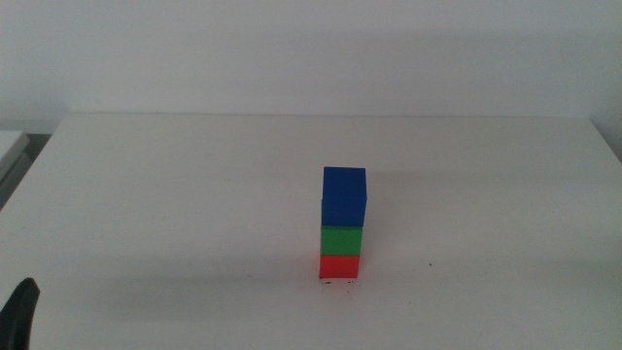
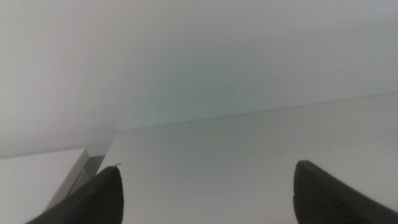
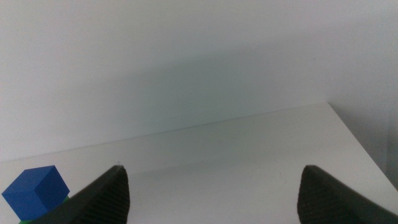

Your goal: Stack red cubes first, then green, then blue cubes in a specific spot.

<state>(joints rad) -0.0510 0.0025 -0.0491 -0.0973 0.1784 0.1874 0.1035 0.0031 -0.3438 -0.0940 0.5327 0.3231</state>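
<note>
A: So, going from the left side, what do we have?

B: At the bottom left corner of the middle view only a dark tip of the left gripper shows. Its own wrist camera shows the two jaws wide apart with nothing between them, only the white table in front

A: And the cubes?

B: They stand a little right of the centre, near the front edge. The red cube is on the table, the green cube sits on it, and the blue cube is on top. I judge the stack is complete. The blue one seems shifted slightly to the right over the green, but it rests flat

A: Then what is the good way to finish?

B: I think both arms should keep away from the tower and not brush it, because it is narrow and can fall easily

A: And the right side?

B: The right gripper is not in the middle view. Its wrist view shows its jaws spread and empty, with the blue cube beside one jaw, not touching. Nothing else stands on the table near the tower
</note>
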